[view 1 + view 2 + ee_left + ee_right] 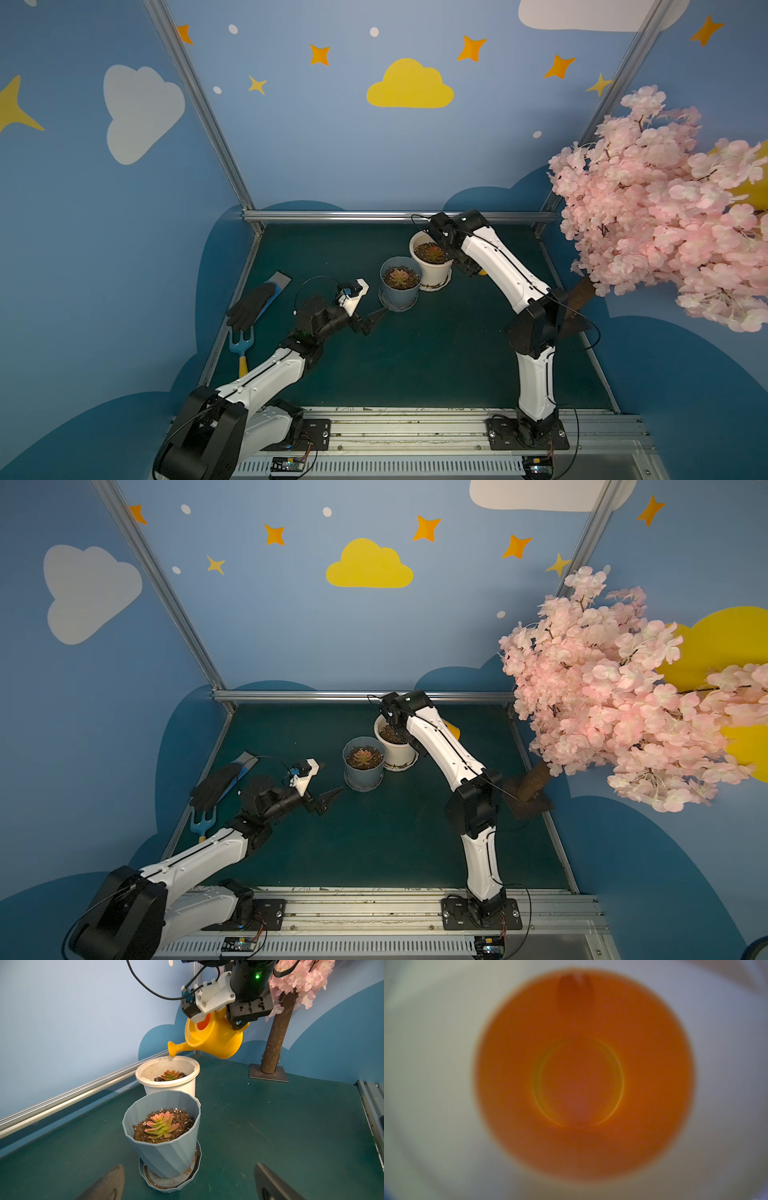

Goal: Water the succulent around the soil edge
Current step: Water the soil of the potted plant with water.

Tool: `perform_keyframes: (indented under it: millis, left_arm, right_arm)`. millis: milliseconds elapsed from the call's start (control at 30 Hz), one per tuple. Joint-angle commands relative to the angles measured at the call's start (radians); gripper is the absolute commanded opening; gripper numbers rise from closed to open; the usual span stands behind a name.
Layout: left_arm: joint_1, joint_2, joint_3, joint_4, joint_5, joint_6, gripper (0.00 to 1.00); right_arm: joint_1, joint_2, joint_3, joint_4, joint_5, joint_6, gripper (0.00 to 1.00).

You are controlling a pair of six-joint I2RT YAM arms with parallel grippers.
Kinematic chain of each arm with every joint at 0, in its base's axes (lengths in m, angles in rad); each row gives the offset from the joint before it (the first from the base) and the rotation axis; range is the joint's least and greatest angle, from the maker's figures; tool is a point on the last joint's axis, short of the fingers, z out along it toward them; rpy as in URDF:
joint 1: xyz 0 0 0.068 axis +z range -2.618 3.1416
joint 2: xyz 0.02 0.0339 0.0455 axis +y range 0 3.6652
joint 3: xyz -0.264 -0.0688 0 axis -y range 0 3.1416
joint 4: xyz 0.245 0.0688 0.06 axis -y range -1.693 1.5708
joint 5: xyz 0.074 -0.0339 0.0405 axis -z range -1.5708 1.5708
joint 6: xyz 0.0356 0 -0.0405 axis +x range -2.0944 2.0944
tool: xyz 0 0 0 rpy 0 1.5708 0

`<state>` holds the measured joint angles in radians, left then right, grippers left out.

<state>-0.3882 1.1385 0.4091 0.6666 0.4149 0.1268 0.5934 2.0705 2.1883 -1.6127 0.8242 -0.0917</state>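
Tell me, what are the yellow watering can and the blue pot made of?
The watering can looks like smooth, slightly shiny plastic: one even yellow, and light glows orange through its walls. The blue pot is probably plastic too, but matte: crisp moulded ridges twist around its side with no glare.

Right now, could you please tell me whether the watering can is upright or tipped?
Tipped: in the left wrist view the can leans spout-down, its spout just above the white pot's rim. No water shows.
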Motion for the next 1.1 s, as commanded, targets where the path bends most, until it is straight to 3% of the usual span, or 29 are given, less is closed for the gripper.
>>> perform_keyframes:
  millis: [0,267,667,900,1067]
  left_arm:
    - [0.003,0.003,-0.008,0.019,0.01,-0.001,1.0]
    - [0.002,-0.001,-0.008,0.022,0.015,-0.004,1.0]
    - [-0.004,-0.02,-0.012,0.022,0.002,-0.012,1.0]
    - [-0.014,-0.031,-0.014,0.022,0.008,-0.014,1.0]
    - [-0.02,-0.041,-0.018,0.022,0.002,-0.016,1.0]
  right_arm:
    - [-0.009,-0.06,-0.002,-0.049,-0.03,0.064,0.0]
    - [-0.015,-0.225,-0.191,0.158,-0.122,0.079,0.0]
    - [-0.001,-0.482,-0.597,0.653,-0.224,0.118,0.0]
    - [-0.007,-0.652,-0.847,0.95,-0.295,0.241,0.0]
    - [-0.02,-0.72,-0.937,1.008,-0.34,0.324,0.0]
